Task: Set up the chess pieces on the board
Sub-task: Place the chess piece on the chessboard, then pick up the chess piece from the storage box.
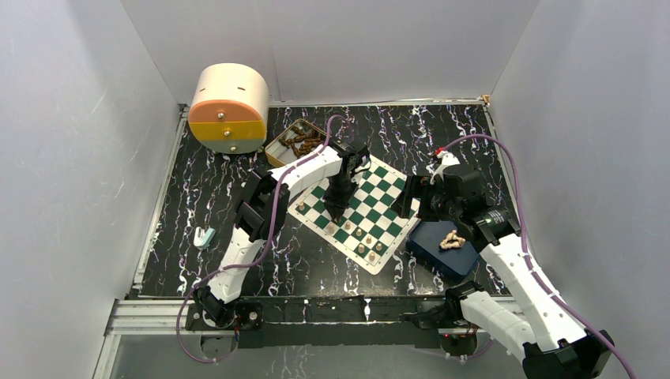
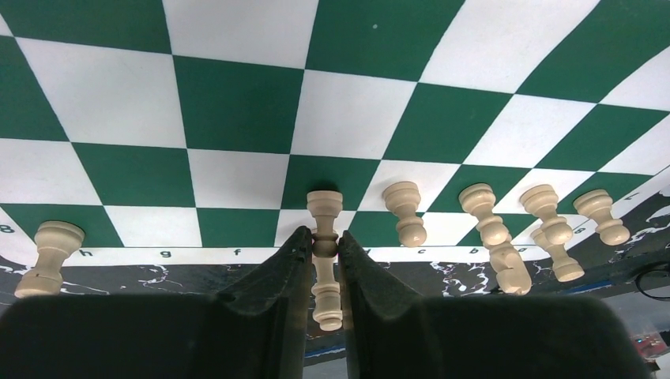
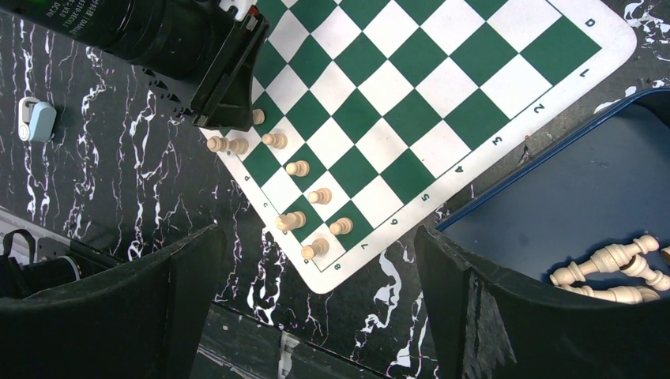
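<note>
While the left arm (image 1: 308,167) is reaching out over the board (image 1: 378,188) with its wrist pointing straight down, the left jaws are squeezing one piece (image 2: 325,207) around its middle, close together and tight. The piece is standing upright, with its foot on or just above a green square in the second row from the board's near edge, in line with the other pieces (image 2: 404,207) standing there. So the arm seems to be putting this piece down. Next, I think, the left jaws are going to need to open a little and lift straight up, slowly, so they are not knocking over the close neighbours. The right arm (image 1: 513,253) is bending low beside the board, and the right jaws are hanging wide open, holding nothing, near the blue tray (image 3: 553,197) where spare pieces (image 3: 612,257) are lying. Many squares are showing bare, so lots of the job is waiting.
</note>
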`<state>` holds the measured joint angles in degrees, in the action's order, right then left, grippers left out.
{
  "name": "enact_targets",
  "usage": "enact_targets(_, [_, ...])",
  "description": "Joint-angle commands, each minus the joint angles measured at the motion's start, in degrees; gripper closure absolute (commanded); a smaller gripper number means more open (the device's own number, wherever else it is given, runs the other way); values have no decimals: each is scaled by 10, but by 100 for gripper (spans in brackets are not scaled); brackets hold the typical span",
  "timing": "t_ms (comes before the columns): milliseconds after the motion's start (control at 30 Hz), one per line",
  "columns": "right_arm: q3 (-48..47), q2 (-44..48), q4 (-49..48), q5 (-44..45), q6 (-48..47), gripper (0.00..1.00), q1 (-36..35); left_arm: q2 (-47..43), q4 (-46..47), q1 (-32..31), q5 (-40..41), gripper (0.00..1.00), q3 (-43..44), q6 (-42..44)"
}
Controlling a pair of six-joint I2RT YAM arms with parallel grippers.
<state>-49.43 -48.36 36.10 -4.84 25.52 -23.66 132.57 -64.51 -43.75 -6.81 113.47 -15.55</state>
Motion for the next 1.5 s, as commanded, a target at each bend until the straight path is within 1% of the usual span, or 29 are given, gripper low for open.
enact_targets(0, [-30, 7, -12, 3, -2, 1, -2, -2, -15, -5, 5, 81, 23, 5])
enact_targets(433, [-26, 1, -13, 1, 8, 1, -2, -5, -10, -5, 3, 75, 39, 9])
enact_targets(600, [-34, -14, 16, 37, 52, 1, -2, -41, 25, -4, 13, 70, 37, 2])
enact_targets(667, [-44, -21, 34, 63, 74, 1, -2, -63, 46, -2, 22, 68, 33, -3])
enact_targets(767, [-52, -32, 49, 76, 94, 1, -2, -107, 89, 2, 41, 65, 11, -8])
enact_targets(933, [-57, -44, 65, 83, 124, 1, -2, -215, 187, 6, 93, 57, -75, -7])
enact_targets(1067, [-69, -51, 96, 127, 155, 1, -2, -318, 259, 7, 121, 48, -167, 3])
enact_targets(1133, [-75, -53, 116, 156, 174, 1, -1, -363, 289, 7, 133, 41, -212, 9])
enact_targets(1200, [-86, -55, 143, 201, 191, 1, -2, -406, 313, 8, 142, 36, -252, 13])
enact_targets(1300, [-89, -49, 159, 248, 205, 1, 0, -466, 334, 8, 146, 30, -305, 21])
enact_targets(1333, [-88, -47, 160, 256, 208, 1, 0, -486, 340, 8, 148, 26, -323, 23])
enact_targets(1367, [-87, -46, 160, 263, 212, 2, 2, -504, 346, 8, 148, 23, -341, 23])
enact_targets(1433, [-80, -46, 163, 278, 223, 6, 3, -546, 359, 8, 143, 20, -381, 22])
enact_targets(1467, [-75, -48, 167, 291, 230, 8, 5, -565, 365, 8, 143, 14, -403, 22])
